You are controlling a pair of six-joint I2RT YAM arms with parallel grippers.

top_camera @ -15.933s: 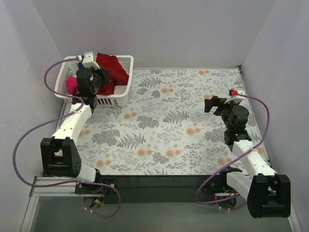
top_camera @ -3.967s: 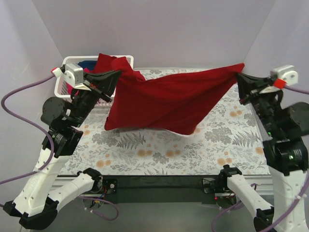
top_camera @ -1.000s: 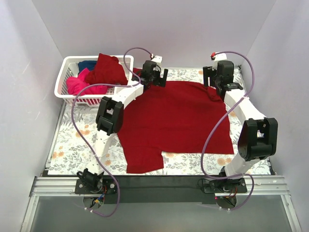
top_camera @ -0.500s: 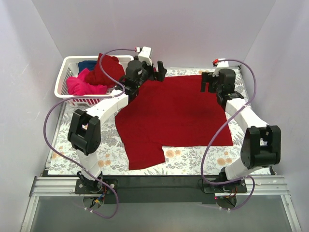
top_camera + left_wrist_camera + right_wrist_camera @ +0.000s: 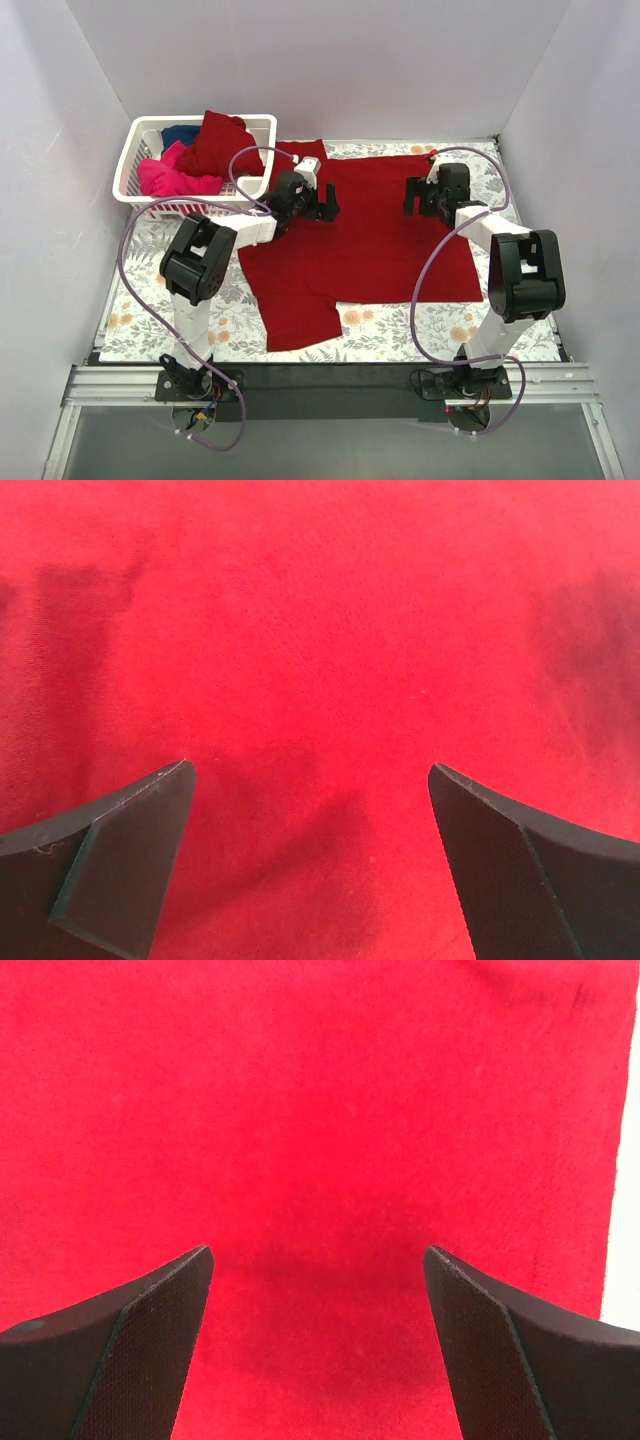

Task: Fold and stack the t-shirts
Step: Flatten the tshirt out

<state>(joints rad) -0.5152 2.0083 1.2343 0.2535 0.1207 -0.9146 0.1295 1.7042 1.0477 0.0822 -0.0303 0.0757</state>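
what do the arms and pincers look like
The left arm and right arm are white tubes joined by chunky black housings. A purple cable loops loosely along each one. The left pincer and right pincer each end in two matte black wedge-shaped fingers.

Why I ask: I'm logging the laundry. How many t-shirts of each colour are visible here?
Dark red t-shirts: 2, the spread one on the table and the bunched one in the basket.
Hot pink t-shirt: 1.
Dark blue t-shirt: 1.
Total: 4 t-shirts.
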